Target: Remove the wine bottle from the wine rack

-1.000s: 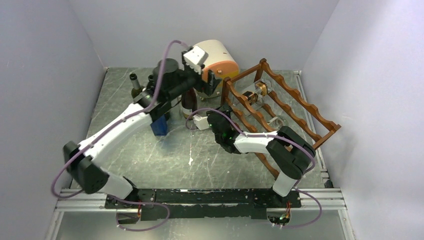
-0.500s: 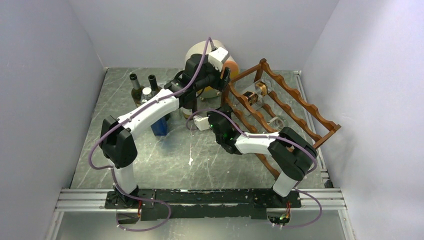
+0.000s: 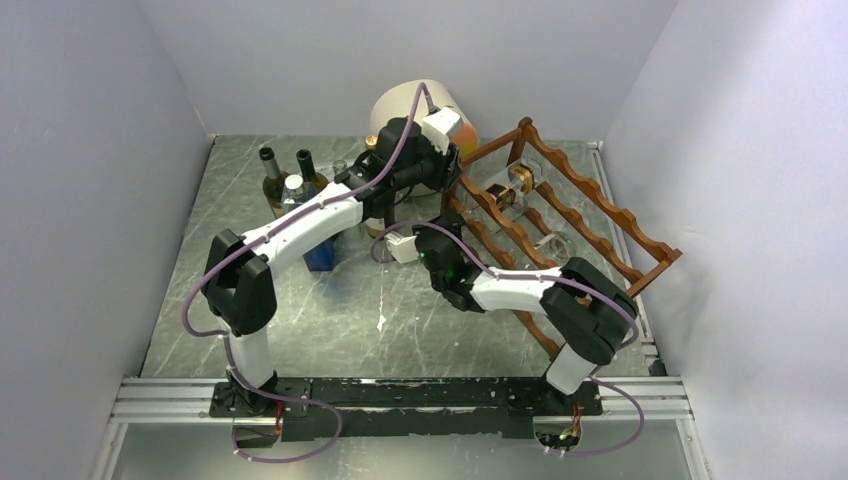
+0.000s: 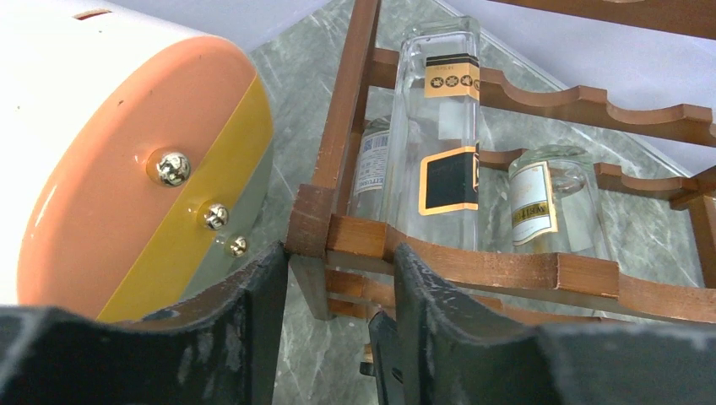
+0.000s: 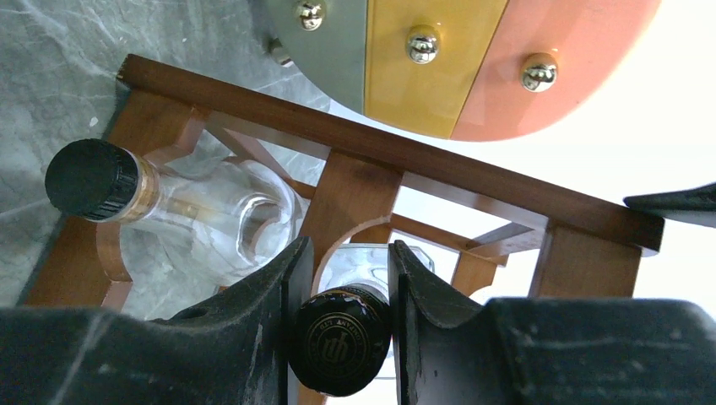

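The reddish-brown wine rack stands at the right of the table, several clear bottles lying in it. My right gripper is at its near-left end. In the right wrist view it is shut on the black cap of a wine bottle, whose clear shoulder rests in a scalloped rail. My left gripper sits at the rack's back-left corner. Its jaws have narrowed round the corner post. The left finger touches the post, but I cannot see whether the jaws clamp it.
A round cream-and-orange drawer box stands just behind the rack's left end, close to my left gripper. Dark bottles stand at the back left, with a blue box in front of them. Grey walls close in the table on three sides.
My left arm has moved down and slightly right to the rack's corner post, and its jaws have narrowed. My right gripper has stayed shut on the bottle cap.
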